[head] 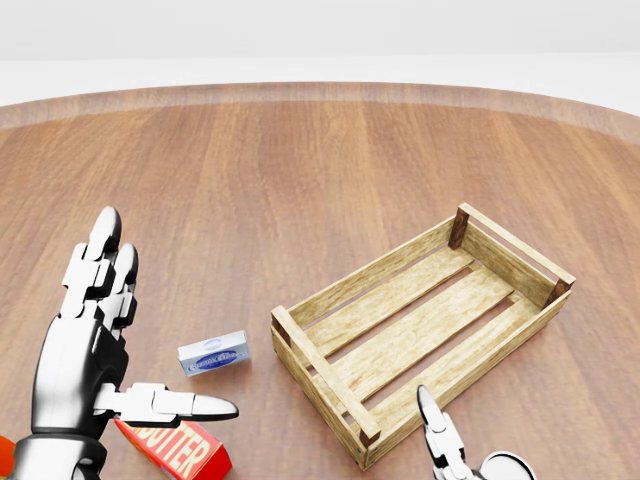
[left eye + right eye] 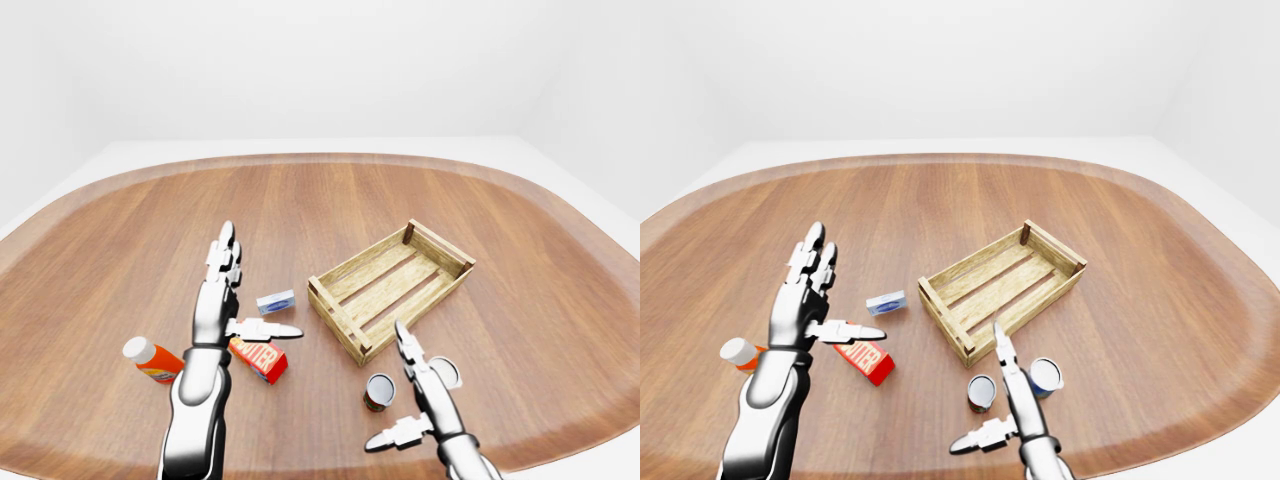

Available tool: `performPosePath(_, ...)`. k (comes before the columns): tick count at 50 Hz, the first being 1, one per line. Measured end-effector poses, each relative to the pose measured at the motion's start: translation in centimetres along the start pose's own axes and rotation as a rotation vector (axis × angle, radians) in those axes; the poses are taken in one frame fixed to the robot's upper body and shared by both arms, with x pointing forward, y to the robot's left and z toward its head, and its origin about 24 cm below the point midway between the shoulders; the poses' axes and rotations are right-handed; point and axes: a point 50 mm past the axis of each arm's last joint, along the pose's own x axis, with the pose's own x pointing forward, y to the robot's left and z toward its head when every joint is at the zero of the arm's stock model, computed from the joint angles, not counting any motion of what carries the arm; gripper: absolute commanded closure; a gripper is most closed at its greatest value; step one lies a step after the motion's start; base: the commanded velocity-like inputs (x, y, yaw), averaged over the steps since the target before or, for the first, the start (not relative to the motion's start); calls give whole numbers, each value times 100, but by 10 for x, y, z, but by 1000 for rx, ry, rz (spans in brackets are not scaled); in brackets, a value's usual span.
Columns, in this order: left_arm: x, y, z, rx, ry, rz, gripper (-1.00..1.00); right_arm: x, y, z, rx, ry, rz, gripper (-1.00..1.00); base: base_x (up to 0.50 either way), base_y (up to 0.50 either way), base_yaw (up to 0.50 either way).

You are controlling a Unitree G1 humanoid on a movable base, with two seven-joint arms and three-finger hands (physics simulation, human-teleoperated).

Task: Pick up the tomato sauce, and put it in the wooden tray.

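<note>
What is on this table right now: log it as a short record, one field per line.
surface: round wooden table
wooden tray: empty, right of centre in the left-eye view
cans: two upright cans below the tray; which one is the tomato sauce cannot be told
left hand: open, raised above the red butter box
right hand: open, between the two cans, holding nothing
small blue-and-white box: left of the tray
orange bottle: lying at the left, white cap
task state: nothing picked up yet
</note>
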Motion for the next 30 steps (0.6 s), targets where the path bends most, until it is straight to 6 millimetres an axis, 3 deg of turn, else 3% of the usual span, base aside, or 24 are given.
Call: performPosePath(30,0,0,0,0,2,0,-100,9,-1,-36,-28,148,-17,-100,0,0,0)
